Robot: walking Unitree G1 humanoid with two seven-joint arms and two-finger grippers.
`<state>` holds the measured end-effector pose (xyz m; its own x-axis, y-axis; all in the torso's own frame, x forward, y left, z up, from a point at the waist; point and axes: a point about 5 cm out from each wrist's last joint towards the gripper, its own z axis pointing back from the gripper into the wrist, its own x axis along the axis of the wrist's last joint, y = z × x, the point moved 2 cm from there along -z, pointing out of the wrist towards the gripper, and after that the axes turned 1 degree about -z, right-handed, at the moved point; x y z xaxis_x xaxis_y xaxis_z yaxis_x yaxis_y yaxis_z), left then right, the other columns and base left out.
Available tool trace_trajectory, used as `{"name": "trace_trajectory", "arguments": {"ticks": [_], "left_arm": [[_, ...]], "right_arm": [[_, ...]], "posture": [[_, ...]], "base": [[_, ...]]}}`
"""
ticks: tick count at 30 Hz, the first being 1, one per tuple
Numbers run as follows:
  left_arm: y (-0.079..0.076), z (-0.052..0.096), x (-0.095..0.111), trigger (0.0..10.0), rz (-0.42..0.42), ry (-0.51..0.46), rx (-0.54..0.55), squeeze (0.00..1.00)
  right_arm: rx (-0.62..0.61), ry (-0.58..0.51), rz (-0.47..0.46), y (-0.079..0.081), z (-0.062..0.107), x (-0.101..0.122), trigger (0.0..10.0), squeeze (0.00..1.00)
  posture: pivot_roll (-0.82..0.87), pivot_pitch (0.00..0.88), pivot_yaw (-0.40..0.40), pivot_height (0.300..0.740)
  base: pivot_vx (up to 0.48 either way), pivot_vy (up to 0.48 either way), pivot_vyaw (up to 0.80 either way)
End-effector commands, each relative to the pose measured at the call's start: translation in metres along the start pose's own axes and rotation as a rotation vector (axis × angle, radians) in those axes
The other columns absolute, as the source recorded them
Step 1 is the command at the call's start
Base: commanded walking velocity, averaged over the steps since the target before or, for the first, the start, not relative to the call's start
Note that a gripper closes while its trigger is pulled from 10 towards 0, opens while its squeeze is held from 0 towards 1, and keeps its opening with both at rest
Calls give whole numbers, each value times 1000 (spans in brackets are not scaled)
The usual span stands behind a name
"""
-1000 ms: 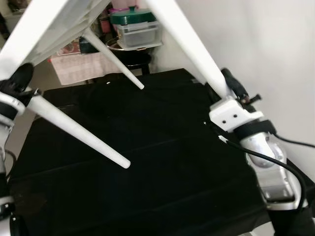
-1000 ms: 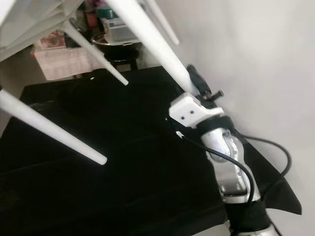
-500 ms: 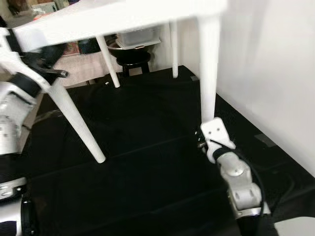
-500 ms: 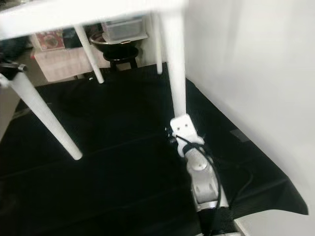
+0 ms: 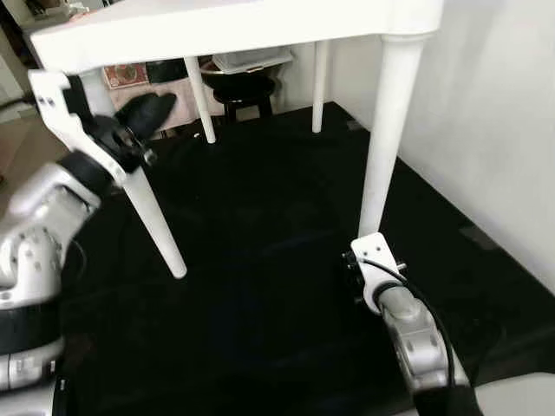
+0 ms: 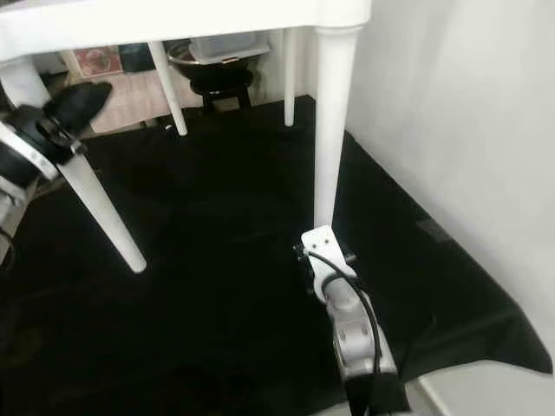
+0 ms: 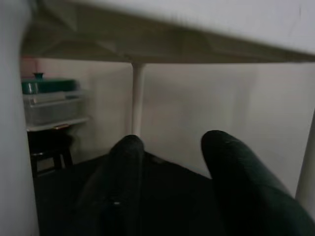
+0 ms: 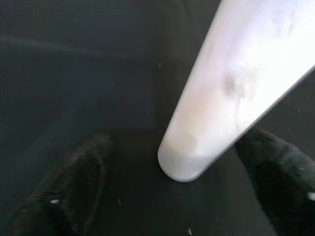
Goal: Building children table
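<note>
Head views: your white table (image 5: 243, 22) now stands upright on the black mat (image 5: 260, 260) (tilted a second ago). Left wrist: left gripper (image 7: 170, 162) spread, empty, beside a leg. Right wrist: right gripper (image 8: 172, 191) fingers parted, straddling the near leg (image 8: 231, 93), not touching it.

A black cloth (image 5: 260, 286) covers the floor beside a white wall (image 5: 494, 113). The white children's table (image 5: 217, 26) stands upright on it, its four legs on the cloth.

White table (image 6: 173, 19) upright on black cloth (image 6: 225, 260); right pincer (image 6: 323, 245) at near leg (image 6: 334, 130) foot.
</note>
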<state>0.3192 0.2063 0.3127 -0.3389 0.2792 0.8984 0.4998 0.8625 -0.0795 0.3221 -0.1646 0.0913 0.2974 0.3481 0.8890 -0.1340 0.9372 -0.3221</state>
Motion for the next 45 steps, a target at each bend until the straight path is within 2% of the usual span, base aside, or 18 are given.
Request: {"name": "trace_trajectory", "arguments": {"ticks": [1, 2, 6, 8, 9, 11, 17, 18, 19, 20, 22, 24, 27, 29, 32, 34, 36, 45], "left_arm": [[-1, 7, 2, 10000, -40, -6, 29, 1000], [-1, 7, 2, 10000, -40, -6, 29, 1000], [-8, 30, -15, 10000, -136, 69, 77, 1000], [-14, 51, -44, 10000, -172, 170, 119, 1000], [-14, 51, -44, 10000, -172, 170, 119, 1000], [-22, 73, -77, 10000, -177, 269, 158, 1000], [-26, 94, -105, 10000, -166, 336, 265, 1000], [-30, 104, -119, 10000, -170, 381, 301, 0], [-30, 104, -119, 10000, -170, 381, 301, 0], [-36, 115, -133, 10000, -173, 430, 332, 0], [-46, 130, -151, 10000, -172, 492, 367, 0], [-46, 130, -151, 10000, -172, 492, 367, 0], [-53, 144, -165, 10000, -236, 549, 395, 0], [-54, 147, -166, 10000, -249, 556, 401, 0], [-57, 157, -173, 10000, -277, 592, 451, 0], [-57, 159, -174, 10000, -280, 596, 461, 0], [-62, 163, -177, 10000, -186, 574, 511, 0], [-60, 164, -176, 10000, -187, 554, 569, 0]], "right_arm": [[24, -38, -29, 4, 7, 1, 10000, 1000], [24, -38, -29, 4, 7, 1, 10000, 1000], [24, -120, -46, -5, 29, 3, 10000, 1000], [35, -156, -60, -8, 41, 4, 10000, 1000], [35, -156, -60, -8, 41, 4, 10000, 1000], [47, -197, -83, -10, 50, 4, 10000, 1000], [55, -254, -90, -9, 55, 7, 10000, 1000], [55, -276, -95, -7, 56, 9, 10000, 1000], [55, -276, -95, -7, 56, 9, 10000, 1000], [67, -290, -94, -3, 55, 10, 10000, 4], [127, -324, -117, 12, 54, 17, 10000, 0], [127, -324, -117, 12, 54, 17, 10000, 0], [235, -371, -129, 40, 52, 31, 10000, 0], [254, -379, -130, 45, 52, 33, 10000, 0], [329, -397, -90, 66, 48, 34, 10000, 0], [339, -401, -85, 69, 48, 34, 10000, 0], [405, -342, -101, 78, 40, 22, 10000, 0], [399, -332, -149, 70, 32, 25, 10000, 0]], "posture": [[-83, 11, 69, 740], [-83, 11, 69, 740], [-90, 11, 66, 740], [-100, 9, 60, 740], [-100, 9, 60, 740], [-100, 5, 57, 740], [-102, 2, 58, 740], [-96, 0, 56, 740], [-96, 0, 56, 740], [-89, 0, 58, 740], [-83, 0, 61, 740], [-83, 0, 61, 740], [-72, 3, 53, 740], [-72, 3, 53, 740], [-63, 6, 42, 740], [-63, 6, 42, 740], [-61, 25, 1, 740], [-64, 21, -6, 740]], "base": [[0, 0, 0], [0, 0, 0], [0, 0, 0], [0, 0, 0], [0, 0, 0], [0, 0, 0], [0, 0, 0], [0, 0, 0], [0, 0, 0], [0, 0, 0], [0, 0, 0], [0, 0, 0], [0, 0, 0], [0, 0, 0], [0, 0, 0], [0, 0, 0], [0, 0, 0], [-30, 0, 0]]}}
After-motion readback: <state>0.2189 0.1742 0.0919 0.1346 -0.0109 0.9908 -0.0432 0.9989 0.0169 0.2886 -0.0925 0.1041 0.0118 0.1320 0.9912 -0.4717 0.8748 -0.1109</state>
